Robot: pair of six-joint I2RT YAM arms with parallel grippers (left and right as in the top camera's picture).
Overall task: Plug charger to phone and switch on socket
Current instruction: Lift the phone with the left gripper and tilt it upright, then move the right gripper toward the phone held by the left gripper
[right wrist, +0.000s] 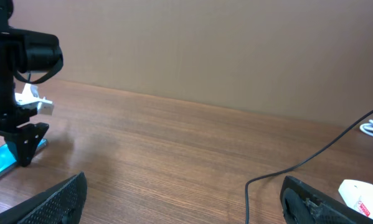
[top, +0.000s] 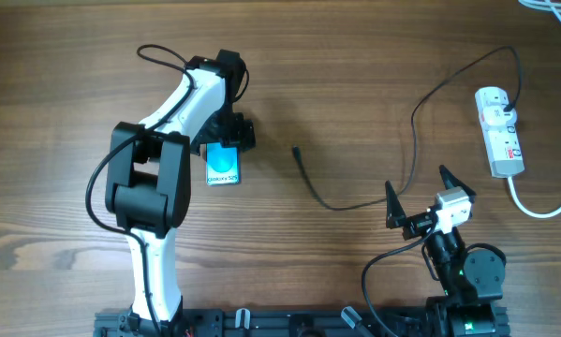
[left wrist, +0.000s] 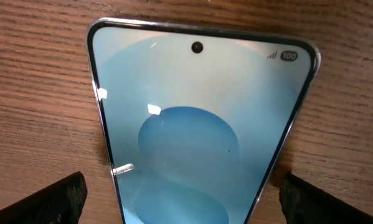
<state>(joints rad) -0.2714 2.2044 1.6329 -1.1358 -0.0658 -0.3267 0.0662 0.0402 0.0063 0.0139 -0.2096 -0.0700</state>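
"100" badge on the phone (left wrist: 198,124)

We find the phone (top: 223,167) lying flat on the table (top: 355,56), directly beneath the left gripper (top: 229,140). The tip of the charger (top: 297,153) lies to the phone's right, apart from it. Its cable runs close by the right gripper (top: 419,190) to the socket (top: 500,131) near the table's right edge.

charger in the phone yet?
Out: the charger tip lies loose on the table, well apart from the phone.
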